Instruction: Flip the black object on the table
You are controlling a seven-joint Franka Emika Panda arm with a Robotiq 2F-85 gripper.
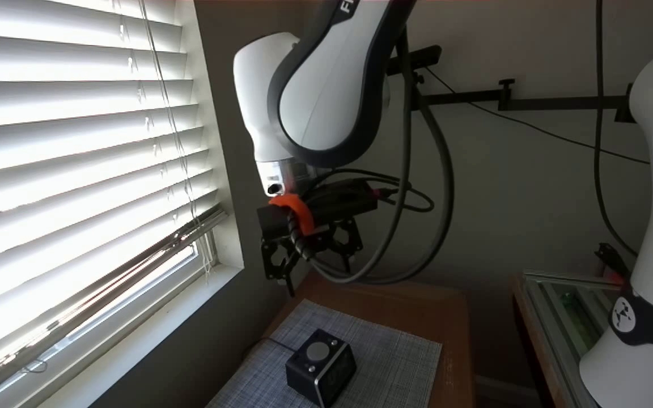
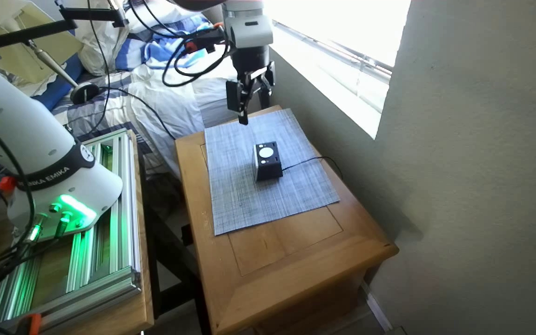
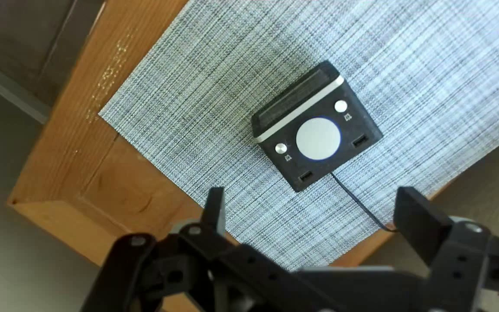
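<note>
Gripper [image 3: 311, 203] hangs empty, its two fingers spread wide apart. Below it and off to one side, the black object [image 3: 319, 134] rests on the grey mat [image 3: 180, 104] of the table [image 3: 132, 186]. Its long side runs oblique to the line between fingertips, so probably some turning is needed.

window blinds [image 1: 77, 141] lowered | rumpled bed [image 2: 170, 100] | 1 lamp [image 2: 50, 61] | grey wall [image 2: 472, 163]

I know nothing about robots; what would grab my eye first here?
Probably the white arm, its open black gripper hanging above the table. Next, the black boxy object with a pale round disc, on a grey mat. Then bright blinds at left in an exterior view.
</note>
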